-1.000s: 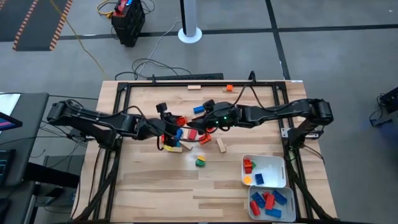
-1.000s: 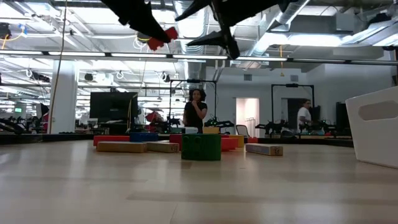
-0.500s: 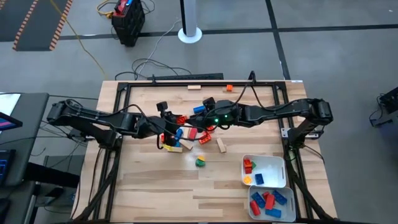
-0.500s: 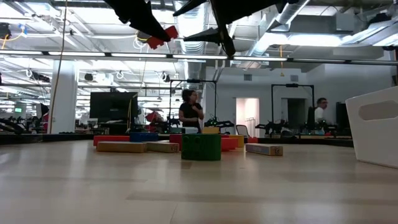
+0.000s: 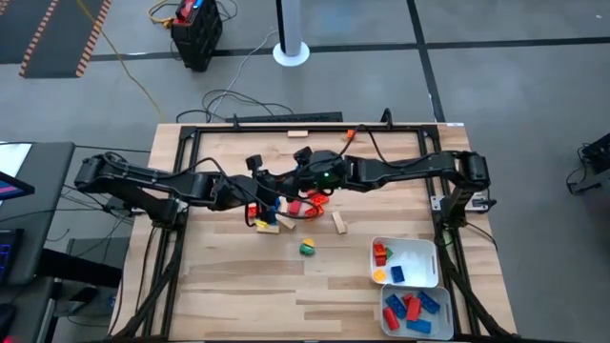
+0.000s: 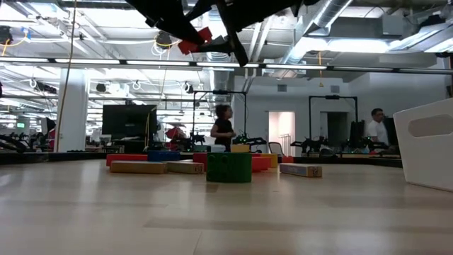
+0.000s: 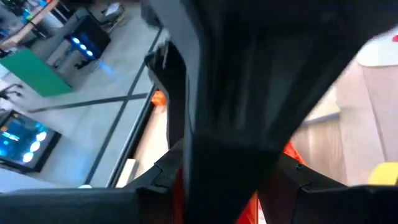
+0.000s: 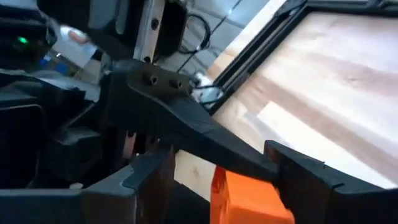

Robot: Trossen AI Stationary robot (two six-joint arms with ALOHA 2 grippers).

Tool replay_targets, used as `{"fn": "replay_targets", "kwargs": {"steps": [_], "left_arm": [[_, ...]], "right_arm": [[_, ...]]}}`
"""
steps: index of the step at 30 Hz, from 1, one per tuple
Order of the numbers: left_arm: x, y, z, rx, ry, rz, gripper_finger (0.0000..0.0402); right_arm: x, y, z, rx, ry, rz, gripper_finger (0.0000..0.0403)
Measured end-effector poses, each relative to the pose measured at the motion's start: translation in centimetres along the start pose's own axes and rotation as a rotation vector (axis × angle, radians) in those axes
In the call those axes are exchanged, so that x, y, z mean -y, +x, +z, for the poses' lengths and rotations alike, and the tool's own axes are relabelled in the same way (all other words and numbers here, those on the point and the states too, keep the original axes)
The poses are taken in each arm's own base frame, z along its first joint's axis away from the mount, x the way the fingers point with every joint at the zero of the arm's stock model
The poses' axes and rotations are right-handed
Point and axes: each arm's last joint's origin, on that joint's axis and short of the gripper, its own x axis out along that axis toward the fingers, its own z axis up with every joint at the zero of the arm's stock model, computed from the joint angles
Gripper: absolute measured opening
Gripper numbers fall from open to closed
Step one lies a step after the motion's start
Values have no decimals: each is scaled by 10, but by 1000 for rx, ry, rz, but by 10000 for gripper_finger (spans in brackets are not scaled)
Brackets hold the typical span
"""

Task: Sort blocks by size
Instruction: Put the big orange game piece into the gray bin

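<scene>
My left gripper (image 6: 185, 39) is shut on a red-orange studded brick (image 6: 196, 40) high above the table's middle. My right gripper (image 6: 225, 46) comes from the table's right and is open. Its two fingers stand on either side of that brick (image 8: 249, 199), and the left gripper's finger crosses in front. In the high view the two grippers, left (image 5: 265, 195) and right (image 5: 291, 181), meet over the loose pile of blocks (image 5: 291, 205). Tan wooden blocks (image 5: 267, 227) (image 5: 338, 222) and a green-and-yellow block (image 5: 307, 249) lie flat on the table. My left gripper pinches the red-orange brick between its two fingers, at their free ends (image 6: 190, 44). The brick is lifted clear, high above the table. In the left wrist view only slivers of the brick (image 7: 290, 153) show behind the right gripper. My right gripper: I cannot tell whether its fingers touch the brick.
A white tray (image 5: 424, 250) with several blocks and a second tray (image 5: 386, 307) with red and blue blocks stand at the near right. A tan block (image 5: 298, 134) and an orange block (image 5: 351, 134) lie near the far edge. People move in the room behind.
My right gripper has gone toward the table's left, up to the left gripper, and its fingers now flank the red-orange brick. My left gripper has shifted a little toward the right with the brick, still held high.
</scene>
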Motion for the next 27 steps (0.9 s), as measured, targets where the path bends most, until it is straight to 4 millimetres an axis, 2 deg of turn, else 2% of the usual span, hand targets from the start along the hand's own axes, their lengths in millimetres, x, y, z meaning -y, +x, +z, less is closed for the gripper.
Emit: {"fn": "replay_targets", "kwargs": {"steps": [6,9,12,16,17,19,24,27], "left_arm": [[1,-1,1,5,20,21,130],[1,-1,1,5,16,23,130],[1,-1,1,6,14,22,130],[0,-1,1,6,44,32,130],[0,-1,1,4,47,37,133],[0,-1,1,6,40,42,156],[-1,-1,1,4,2,53,243],[-2,0,1,2,-34,65,283]], "right_arm": [[4,4,0,-25,16,1,269],[4,4,0,-31,18,3,253],[5,4,0,-50,18,12,209],[8,4,2,-65,17,17,122],[9,4,3,-67,21,18,114],[10,4,3,-74,16,23,114],[11,4,2,-105,-25,30,114],[15,-3,8,-133,-19,1,114]]}}
